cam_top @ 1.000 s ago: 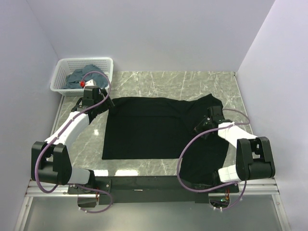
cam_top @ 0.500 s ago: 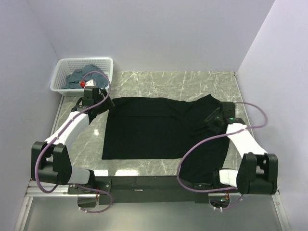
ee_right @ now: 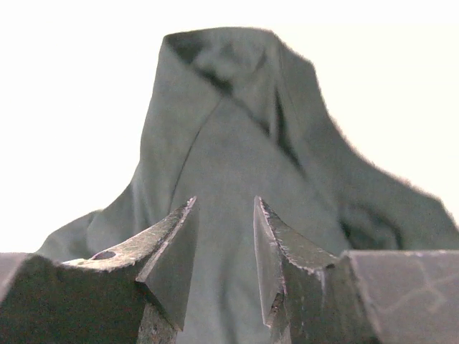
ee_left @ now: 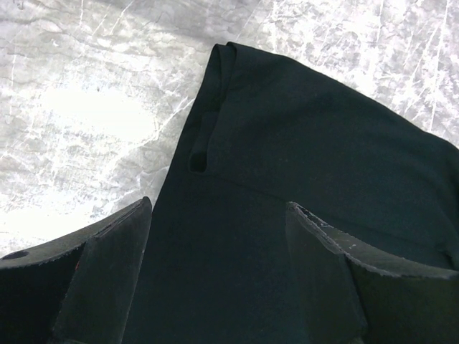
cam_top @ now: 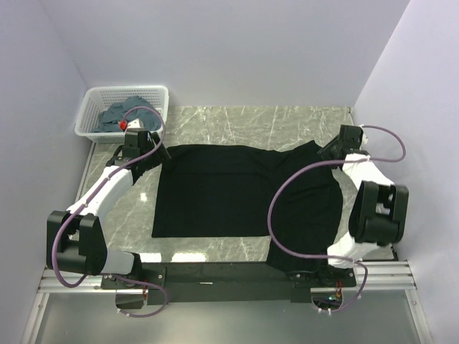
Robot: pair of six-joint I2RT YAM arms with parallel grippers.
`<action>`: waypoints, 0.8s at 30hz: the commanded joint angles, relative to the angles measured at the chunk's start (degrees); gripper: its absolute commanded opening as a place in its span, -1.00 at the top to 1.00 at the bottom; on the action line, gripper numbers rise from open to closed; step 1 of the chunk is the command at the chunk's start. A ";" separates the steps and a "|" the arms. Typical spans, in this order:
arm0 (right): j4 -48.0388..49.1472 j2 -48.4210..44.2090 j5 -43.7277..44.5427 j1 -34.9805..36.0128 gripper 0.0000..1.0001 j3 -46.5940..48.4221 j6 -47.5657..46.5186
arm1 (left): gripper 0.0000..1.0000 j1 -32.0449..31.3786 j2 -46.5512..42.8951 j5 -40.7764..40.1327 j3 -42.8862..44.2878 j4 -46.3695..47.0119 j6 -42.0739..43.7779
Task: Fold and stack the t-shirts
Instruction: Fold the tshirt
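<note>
A large black t-shirt [cam_top: 237,193] lies spread flat on the marble table. Its right part hangs over the near edge. My left gripper [cam_top: 147,154] is open at the shirt's far-left corner. In the left wrist view the gripper [ee_left: 219,206] has its fingers wide apart over the black cloth [ee_left: 301,143], with nothing between them. My right gripper [cam_top: 333,149] is at the shirt's far-right corner. In the right wrist view the gripper [ee_right: 224,203] has a narrow gap between its fingers. A peaked fold of the shirt [ee_right: 237,143] lies beyond it and is not gripped. Slate blue-grey shirts [cam_top: 118,115] lie in the basket.
A white lattice basket [cam_top: 159,97] stands at the far-left corner of the table, just behind my left gripper. Bare marble [cam_top: 251,125] runs along the far side. Walls close in on the left, back and right.
My right arm has swung from the shirt's right middle out to its far-right corner. The shirt's right side now lies flatter. The left arm has not moved.
</note>
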 commanded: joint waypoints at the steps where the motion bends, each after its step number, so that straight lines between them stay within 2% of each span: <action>1: 1.55 5.13 0.34 -1.97 0.13 5.57 -4.56 | -0.61 -0.19 -1.11 -1.02 2.41 0.12 1.51; 7: -2.92 13.66 3.50 -3.47 0.07 13.57 -11.16 | -0.63 -0.10 0.47 -1.63 2.93 -0.14 1.86; 17: -8.20 24.55 0.69 -4.96 0.02 23.34 -15.56 | -0.63 -0.10 1.17 -2.07 3.11 -0.32 2.21; 24: -12.25 29.83 -0.02 -4.96 0.10 30.01 -15.65 | -0.63 -0.10 1.61 -2.25 3.29 -0.41 2.30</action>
